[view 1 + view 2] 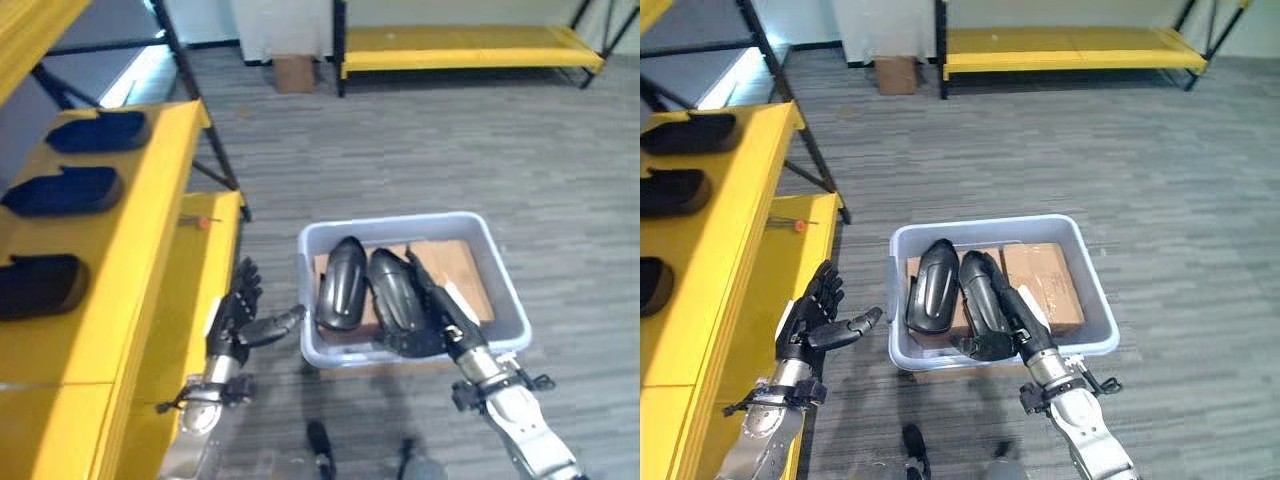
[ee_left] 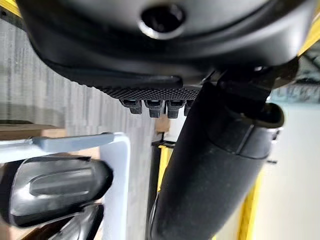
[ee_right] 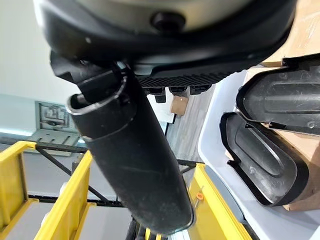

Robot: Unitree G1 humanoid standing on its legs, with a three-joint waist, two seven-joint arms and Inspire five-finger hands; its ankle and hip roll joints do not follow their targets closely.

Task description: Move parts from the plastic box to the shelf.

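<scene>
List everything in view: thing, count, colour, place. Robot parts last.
plastic box: 1, pale blue-grey, on cardboard in front of the robot.
black parts in box: 2, side by side on the cardboard.
cardboard: brown, lining the box.
shelf: 1, yellow, at the robot's left.
black parts on shelf: 3, in a row.
low rack: 1, yellow, far wall.
cardboard carton: 1, brown, by the far wall.
left hand: open, between shelf and box.
right hand: fingers straight, in the box beside the right-side part.
</scene>
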